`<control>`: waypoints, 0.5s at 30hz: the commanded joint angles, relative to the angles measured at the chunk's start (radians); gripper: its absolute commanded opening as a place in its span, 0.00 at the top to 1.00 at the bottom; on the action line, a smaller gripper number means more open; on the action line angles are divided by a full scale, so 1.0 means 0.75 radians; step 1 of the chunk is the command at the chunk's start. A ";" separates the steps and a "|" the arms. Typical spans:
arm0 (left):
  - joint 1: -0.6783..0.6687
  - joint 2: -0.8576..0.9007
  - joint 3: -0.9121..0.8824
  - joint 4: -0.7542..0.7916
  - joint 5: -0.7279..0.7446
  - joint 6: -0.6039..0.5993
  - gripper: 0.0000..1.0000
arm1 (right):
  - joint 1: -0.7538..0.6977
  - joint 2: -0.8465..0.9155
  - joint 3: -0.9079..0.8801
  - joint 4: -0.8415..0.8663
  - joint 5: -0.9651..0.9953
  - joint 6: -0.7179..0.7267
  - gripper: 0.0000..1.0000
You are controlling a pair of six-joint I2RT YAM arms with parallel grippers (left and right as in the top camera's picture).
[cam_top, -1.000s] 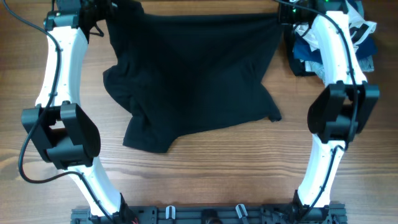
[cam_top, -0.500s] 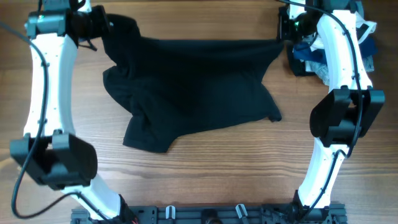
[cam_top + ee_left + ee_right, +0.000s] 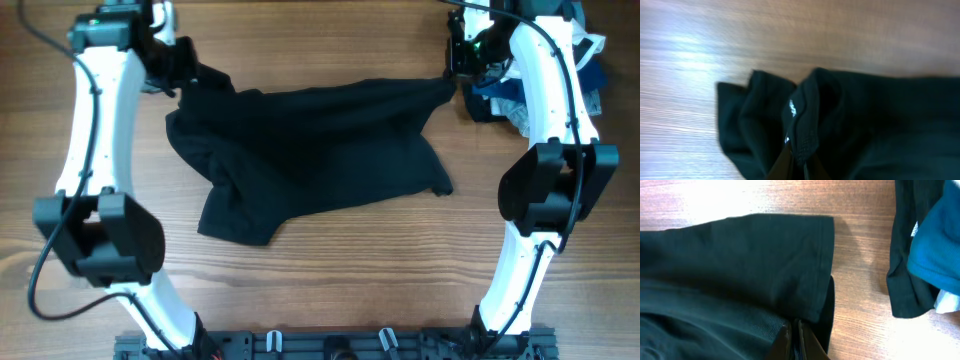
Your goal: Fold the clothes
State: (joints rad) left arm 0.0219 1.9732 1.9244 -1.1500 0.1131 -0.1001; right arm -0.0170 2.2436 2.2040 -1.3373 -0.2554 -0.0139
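Black T-shirt (image 3: 320,150), long axis crosswise — far corners pinched in left end effector (image 3: 186,68), right end effector (image 3: 456,76)

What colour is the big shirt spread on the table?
The shirt is plain black. The overhead view shows it best.

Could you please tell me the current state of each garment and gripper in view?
black T-shirt: crumpled, partly spread on the table, pinched at both far corners, not yet folded.
left gripper: shut on bunched fabric at the shirt's far left.
right gripper: shut on the shirt's far right edge.
pile of other garments: heaped at the table's far right, in neither gripper.
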 commanded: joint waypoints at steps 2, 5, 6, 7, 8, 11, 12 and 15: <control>-0.073 0.086 0.005 -0.049 -0.048 0.033 0.96 | -0.007 -0.024 -0.036 -0.001 -0.021 -0.017 0.96; -0.080 0.116 0.005 -0.078 -0.111 0.032 0.96 | -0.004 -0.024 -0.108 0.028 -0.021 -0.017 0.96; -0.077 0.127 0.005 -0.082 -0.129 0.031 0.96 | -0.004 -0.024 -0.139 0.039 -0.021 -0.017 0.96; -0.072 0.133 0.005 -0.082 -0.141 0.020 0.96 | -0.004 -0.024 -0.166 0.050 -0.021 -0.017 0.96; -0.067 0.136 0.005 -0.079 -0.144 0.017 0.96 | -0.004 -0.024 -0.184 0.058 -0.021 -0.017 0.96; -0.049 0.143 0.005 -0.057 -0.143 0.017 0.96 | -0.004 -0.024 -0.240 0.089 -0.021 -0.015 0.96; -0.045 0.145 0.005 -0.047 -0.143 0.017 0.96 | -0.004 -0.024 -0.257 0.104 -0.021 -0.013 0.96; -0.041 0.150 0.005 -0.016 -0.143 0.017 0.96 | -0.004 -0.024 -0.271 0.129 -0.021 -0.013 0.96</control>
State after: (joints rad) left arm -0.0181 2.0693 1.9240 -1.1797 0.0257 -0.0914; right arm -0.0170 2.2433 2.0136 -1.2564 -0.2584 -0.0139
